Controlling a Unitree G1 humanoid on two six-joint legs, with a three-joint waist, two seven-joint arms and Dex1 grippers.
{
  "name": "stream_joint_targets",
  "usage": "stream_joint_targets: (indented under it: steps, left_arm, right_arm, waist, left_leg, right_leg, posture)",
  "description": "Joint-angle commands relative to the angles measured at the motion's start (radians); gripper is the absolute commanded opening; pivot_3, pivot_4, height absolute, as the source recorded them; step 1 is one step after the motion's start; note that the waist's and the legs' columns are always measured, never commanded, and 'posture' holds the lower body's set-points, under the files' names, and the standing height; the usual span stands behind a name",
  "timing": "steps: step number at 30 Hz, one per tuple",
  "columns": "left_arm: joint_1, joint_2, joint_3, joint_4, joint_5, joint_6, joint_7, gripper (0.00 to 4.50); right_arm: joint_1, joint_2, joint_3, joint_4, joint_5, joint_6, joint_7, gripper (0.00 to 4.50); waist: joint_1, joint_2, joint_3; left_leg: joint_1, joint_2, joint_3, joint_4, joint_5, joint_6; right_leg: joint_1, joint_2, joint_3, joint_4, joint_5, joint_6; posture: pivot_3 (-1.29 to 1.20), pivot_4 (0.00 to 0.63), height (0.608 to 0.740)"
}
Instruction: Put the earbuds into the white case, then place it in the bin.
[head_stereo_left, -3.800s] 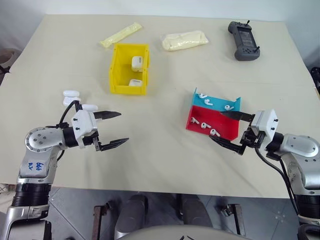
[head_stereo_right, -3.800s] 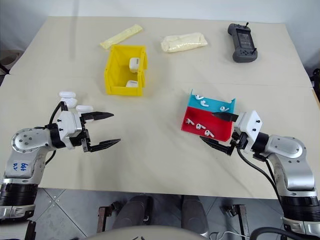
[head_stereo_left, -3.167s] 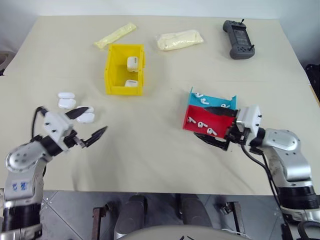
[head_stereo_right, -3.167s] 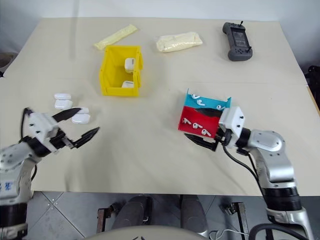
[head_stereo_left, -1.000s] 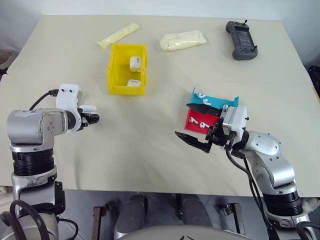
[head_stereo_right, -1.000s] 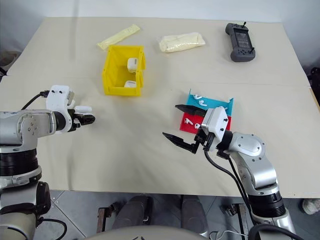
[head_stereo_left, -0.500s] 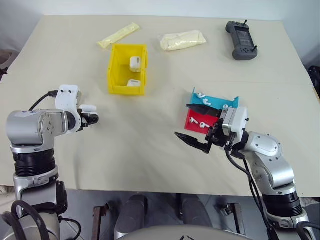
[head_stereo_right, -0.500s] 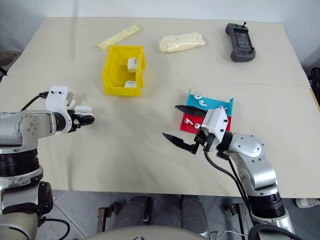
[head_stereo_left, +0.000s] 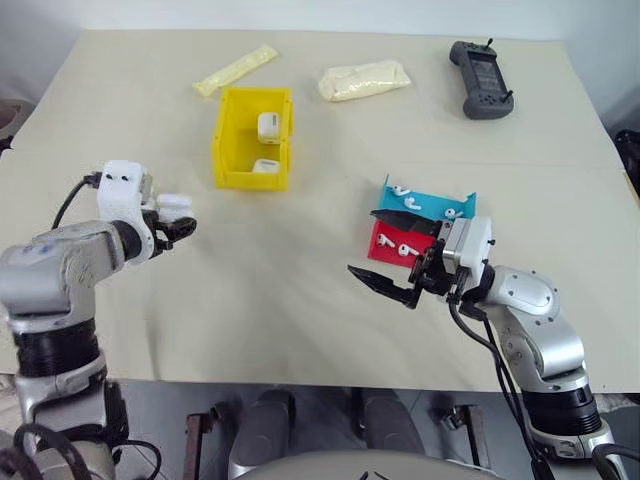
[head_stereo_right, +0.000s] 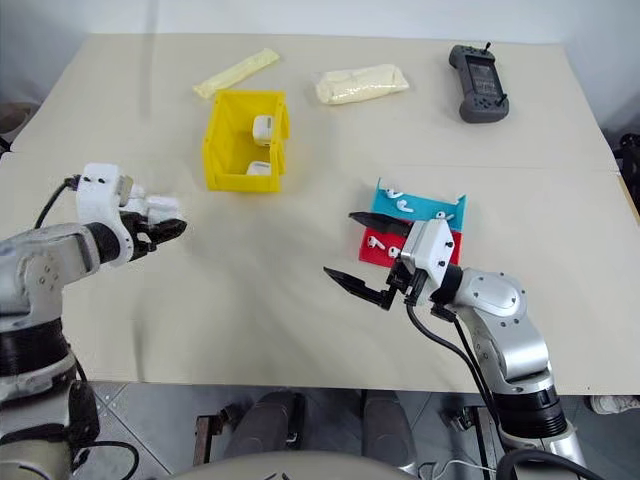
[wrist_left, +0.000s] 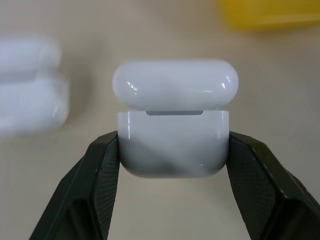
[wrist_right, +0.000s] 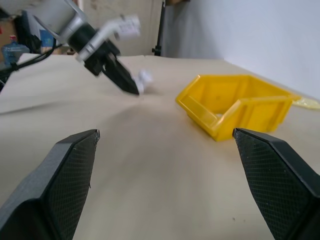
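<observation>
left gripper (wrist_left: 172, 150) clamps the white case (wrist_left: 174, 142), right gripper (head_stereo_left: 390, 255) spread near red tray (head_stereo_left: 385, 243)

The left arm reaches forward at the left of the scene, wrist tipped slightly down, and its gripper (head_stereo_left: 180, 228) is clamped on a case (wrist_left: 173, 150), one black finger (wrist_left: 102, 172) pressed to each side of the lower half. The right arm bends in from the near right with its wrist turned toward the left. Its gripper (head_stereo_left: 385, 253) hangs just above the tabletop with both fingers spread wide and nothing between them.
</observation>
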Motion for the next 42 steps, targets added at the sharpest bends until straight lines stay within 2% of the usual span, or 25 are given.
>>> stream_joint_targets:
  steps: [1, 2, 4, 6, 12, 15, 19, 23, 26, 30, 33, 35, 39, 42]
  left_arm:
    - [0.099, -0.004, 0.077, -0.078, -0.085, -0.300, -0.207, 2.79]
    - [0.148, -0.036, 0.093, -0.071, -0.098, -0.425, -0.270, 2.79]
    - [0.227, -0.161, 0.107, -0.065, -0.097, -0.700, -0.307, 2.79]
    - [0.256, -0.240, 0.070, -0.066, -0.131, -0.795, -0.347, 2.79]
    - [0.236, -0.390, -0.136, 0.013, -0.148, -0.948, -0.453, 2.79]
    - [0.230, -0.419, -0.250, 0.067, -0.115, -1.026, -0.525, 2.79]
    - [0.147, -0.504, -0.353, 0.184, -0.120, -1.138, -0.597, 2.79]
    - [0.050, -0.550, -0.391, 0.258, -0.134, -1.168, -0.618, 2.79]
    - [-0.010, -0.563, -0.416, 0.302, -0.164, -1.178, -0.692, 2.79]
    - [-0.060, -0.593, -0.433, 0.348, -0.214, -1.180, -0.779, 2.79]
    - [-0.082, -0.597, -0.458, 0.369, -0.211, -1.219, -0.861, 2.79]
    - [-0.095, -0.601, -0.461, 0.392, -0.211, -1.227, -0.883, 2.79]
    - [-0.103, -0.599, -0.447, 0.411, -0.208, -1.224, -0.876, 2.79]
    - [-0.084, -0.573, -0.443, 0.410, -0.196, -1.218, -0.877, 2.79]
  right_arm:
    - [-0.010, -0.015, -0.023, -0.011, 0.019, -0.008, 0.012, 4.50]
    - [-0.015, -0.025, -0.030, -0.007, 0.023, -0.005, 0.017, 4.50]
    - [-0.022, -0.050, -0.045, -0.006, 0.025, 0.006, 0.026, 4.50]
    - [-0.027, -0.072, -0.061, -0.006, 0.030, 0.016, 0.029, 4.50]
    - [0.009, -0.147, -0.138, -0.041, 0.049, 0.055, 0.025, 4.50]
    - [0.050, -0.185, -0.187, -0.069, 0.058, 0.073, 0.022, 4.50]
    - [0.120, -0.247, -0.274, -0.092, 0.059, 0.099, 0.019, 4.50]
    - [0.208, -0.308, -0.380, -0.085, 0.063, 0.117, 0.041, 4.50]
    - [0.299, -0.351, -0.477, -0.054, 0.060, 0.117, 0.077, 4.50]
    - [0.404, -0.404, -0.536, -0.013, 0.029, 0.135, 0.121, 4.50]
    - [0.469, -0.460, -0.525, -0.002, -0.031, 0.119, 0.166, 4.50]
    - [0.440, -0.506, -0.489, -0.032, -0.040, 0.223, 0.129, 4.50]
    - [0.284, -0.560, -0.406, -0.118, 0.064, 0.468, 0.079, 4.50]
    - [0.077, -0.627, -0.233, -0.141, 0.063, 0.696, 0.030, 4.50]
  waist:
    - [0.003, 0.000, 0.000]
    - [0.003, 0.000, 0.000]
    - [0.005, 0.002, -0.001]
    - [0.009, 0.001, 0.000]
    - [0.024, 0.001, 0.000]
    - [0.027, 0.001, 0.000]
    - [0.030, 0.001, 0.000]
    - [0.032, 0.001, 0.000]
    - [0.033, 0.001, 0.000]
    - [0.031, 0.001, 0.000]
    - [0.030, 0.001, 0.000]
    - [0.027, 0.001, 0.000]
    - [0.022, 0.001, 0.000]
    - [0.022, 0.001, 0.000]
  left_leg:
    - [0.000, 0.000, 0.000, 0.000, 0.000, 0.000]
    - [0.000, 0.001, 0.000, 0.000, 0.000, 0.000]
    - [0.001, 0.001, 0.000, 0.000, 0.000, 0.000]
    - [0.001, 0.000, 0.000, 0.001, 0.000, 0.000]
    - [0.000, 0.000, 0.000, 0.002, -0.001, 0.001]
    - [0.001, -0.001, 0.000, 0.002, -0.001, 0.002]
    - [0.001, -0.001, 0.001, 0.002, -0.001, 0.003]
    - [0.001, -0.001, 0.002, 0.003, -0.001, 0.003]
    - [0.001, -0.001, 0.003, 0.003, -0.001, 0.004]
    - [0.001, -0.001, 0.003, 0.003, -0.001, 0.005]
    - [0.002, -0.001, 0.004, 0.003, -0.001, 0.005]
    - [0.002, 0.000, 0.004, 0.003, -0.001, 0.005]
    - [0.003, 0.001, 0.004, 0.003, -0.001, 0.005]
    - [0.003, 0.001, 0.003, 0.004, -0.001, 0.005]
  right_leg:
    - [0.001, -0.001, 0.000, -0.001, 0.000, 0.000]
    - [0.001, -0.001, -0.001, -0.002, 0.000, 0.000]
    - [0.003, -0.001, -0.001, -0.003, 0.000, -0.001]
    - [0.004, -0.002, -0.002, -0.003, 0.001, 0.000]
    - [0.005, 0.002, -0.002, -0.004, 0.001, 0.001]
    - [0.005, 0.002, -0.001, -0.004, 0.001, 0.001]
    - [0.005, 0.003, -0.001, -0.003, 0.001, 0.001]
    - [0.006, 0.004, -0.001, -0.004, 0.002, 0.002]
    - [0.005, 0.004, -0.001, -0.004, 0.002, 0.002]
    - [0.006, 0.005, 0.000, -0.004, 0.002, 0.003]
    - [0.006, 0.005, 0.000, -0.004, 0.002, 0.003]
    - [0.006, 0.005, 0.001, -0.004, 0.002, 0.003]
    - [0.007, 0.006, 0.002, -0.004, 0.003, 0.003]
    - [0.007, 0.005, 0.002, -0.005, 0.003, 0.003]
  posture:
    - [0.00, 0.150, 0.740]
    - [0.00, 0.150, 0.740]
    - [0.00, 0.150, 0.740]
    - [0.00, 0.150, 0.740]
    - [0.00, 0.150, 0.740]
    - [0.00, 0.150, 0.740]
    - [0.00, 0.150, 0.740]
    - [0.00, 0.150, 0.740]
    - [0.00, 0.150, 0.740]
    - [0.00, 0.150, 0.740]
    - [0.00, 0.150, 0.740]
    - [0.00, 0.150, 0.740]
    - [0.00, 0.150, 0.740]
    - [0.00, 0.150, 0.740]
